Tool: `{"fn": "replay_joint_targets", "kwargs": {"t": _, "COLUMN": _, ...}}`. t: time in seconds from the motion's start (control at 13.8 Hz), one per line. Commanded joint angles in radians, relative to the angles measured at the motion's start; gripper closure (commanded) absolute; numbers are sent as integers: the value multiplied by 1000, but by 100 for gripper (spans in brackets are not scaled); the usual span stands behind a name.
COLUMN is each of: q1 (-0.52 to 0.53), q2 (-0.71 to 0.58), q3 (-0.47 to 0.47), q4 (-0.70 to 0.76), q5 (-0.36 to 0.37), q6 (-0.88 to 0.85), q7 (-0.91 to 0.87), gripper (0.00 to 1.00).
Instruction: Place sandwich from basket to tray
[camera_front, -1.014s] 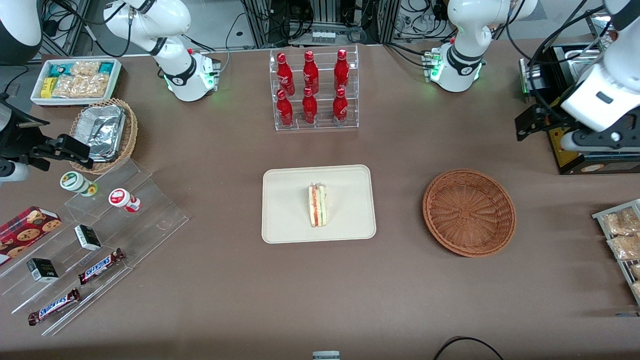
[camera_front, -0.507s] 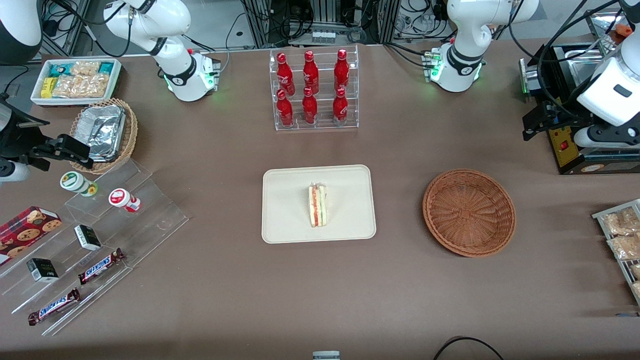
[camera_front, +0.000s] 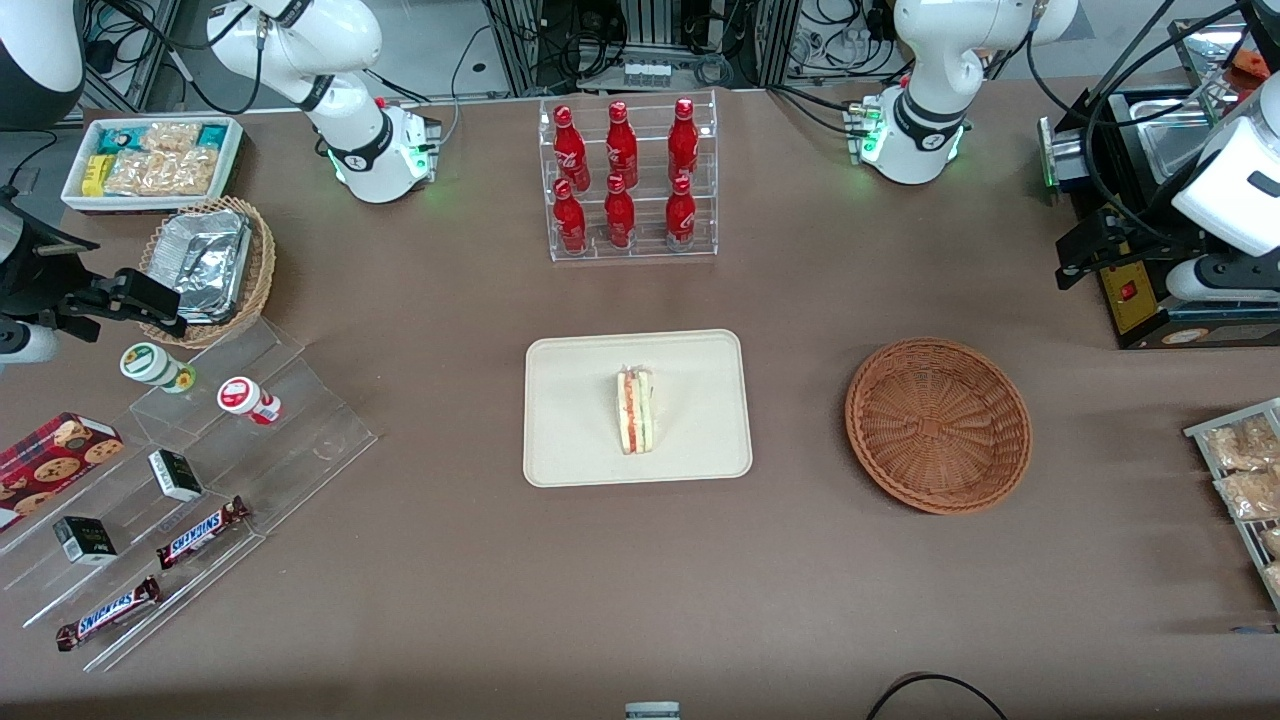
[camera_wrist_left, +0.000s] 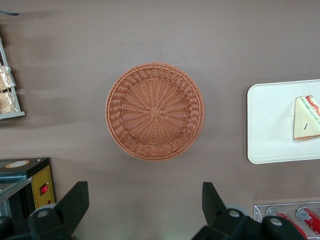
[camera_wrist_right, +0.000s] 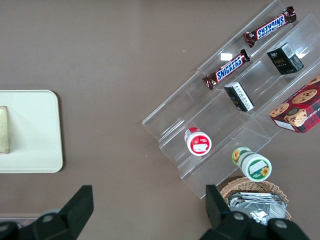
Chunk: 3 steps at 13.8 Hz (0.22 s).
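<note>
Hovering high with its fingers spread wide and nothing between them, the tool (camera_wrist_left: 145, 210) hangs at the working arm's end of the surface (camera_front: 450, 600), clear of everything, which reads as a job finished. Nearest below it sits the basket (camera_wrist_left: 154, 111), empty to the weave. Further out toward the parked arm lies the tray (camera_wrist_left: 272, 120), carrying the sandwich (camera_wrist_left: 306, 119) near its middle.
</note>
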Motion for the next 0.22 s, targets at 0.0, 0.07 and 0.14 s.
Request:
{"fn": "replay_joint_targets", "kwargs": {"t": 0.0, "q1": -4, "q2": 4, "q3": 15, "q4": 26, "q5": -2, "q6": -26, "q7": 3, "gripper": 0}}
{"fn": "replay_joint_targets", "kwargs": {"t": 0.07, "q1": -5, "q2": 4, "q3": 20, "q4": 26, "q5": -2, "q6": -28, "q7": 1, "gripper": 0}}
{"fn": "replay_joint_targets", "kwargs": {"t": 0.14, "q1": -4, "q2": 2, "q3": 23, "q4": 27, "q5": -2, "q6": -39, "q7": 1, "gripper": 0}}
